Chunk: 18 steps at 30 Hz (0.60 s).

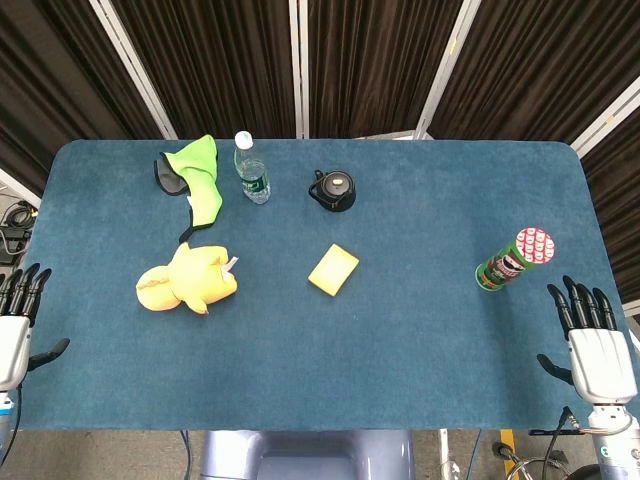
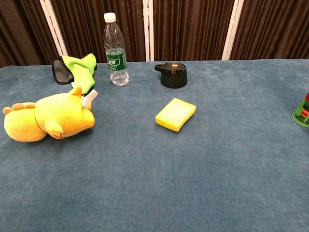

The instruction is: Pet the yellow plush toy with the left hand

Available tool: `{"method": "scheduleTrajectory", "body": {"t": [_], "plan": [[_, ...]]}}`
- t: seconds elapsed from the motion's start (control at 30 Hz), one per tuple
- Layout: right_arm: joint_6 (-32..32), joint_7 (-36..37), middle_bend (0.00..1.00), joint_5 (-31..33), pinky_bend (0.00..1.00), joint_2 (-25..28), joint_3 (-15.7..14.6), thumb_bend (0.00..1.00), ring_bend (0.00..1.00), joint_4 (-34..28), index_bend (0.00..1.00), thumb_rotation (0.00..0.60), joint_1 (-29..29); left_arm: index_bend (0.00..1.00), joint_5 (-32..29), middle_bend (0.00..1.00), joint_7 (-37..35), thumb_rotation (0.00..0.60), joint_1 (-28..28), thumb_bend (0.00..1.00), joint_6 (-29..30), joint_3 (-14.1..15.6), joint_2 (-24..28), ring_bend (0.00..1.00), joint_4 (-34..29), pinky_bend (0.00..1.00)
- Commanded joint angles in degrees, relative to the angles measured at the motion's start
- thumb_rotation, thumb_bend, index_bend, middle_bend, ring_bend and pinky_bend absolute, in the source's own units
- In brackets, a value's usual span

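The yellow plush toy (image 1: 186,280) (image 2: 48,118) lies on its side on the left part of the blue table. My left hand (image 1: 16,320) hovers at the table's left edge, well to the left of the toy, its fingers apart and holding nothing. At the right edge my right hand (image 1: 594,335) is likewise spread with nothing in it. Neither hand shows in the chest view.
A green cloth on a dark object (image 1: 195,175) (image 2: 77,70) lies behind the toy. A water bottle (image 1: 251,168) (image 2: 116,50), a black lidded container (image 1: 333,190) (image 2: 172,75), a yellow sponge (image 1: 333,269) (image 2: 175,114) and a green can (image 1: 515,258) (image 2: 302,112) stand on the blue table (image 1: 400,350).
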Motion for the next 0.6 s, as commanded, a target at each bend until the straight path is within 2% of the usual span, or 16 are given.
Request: {"method": "scheduleTrajectory", "body": {"t": [0.03,0.6], "plan": [[-0.1,-0.1,0.0,0.1,0.0,0.0,-0.1,0.02,0.0,0.0,0.0,0.6,0.0,0.0,0.0,0.0,0.0,0.6,0.0,0.02,0.0,0.0,0.0,0.0,0.0,0.0],[-0.8,-0.7,0.0,1.1,0.0,-0.1,0.0,0.02,0.0,-0.3,0.0,0.6,0.0,0.0,-1.3,0.0,-0.4,0.6,-0.6,0.04,-1.6,-0.5,-0.1,0.0,0.3,0.0]]}}
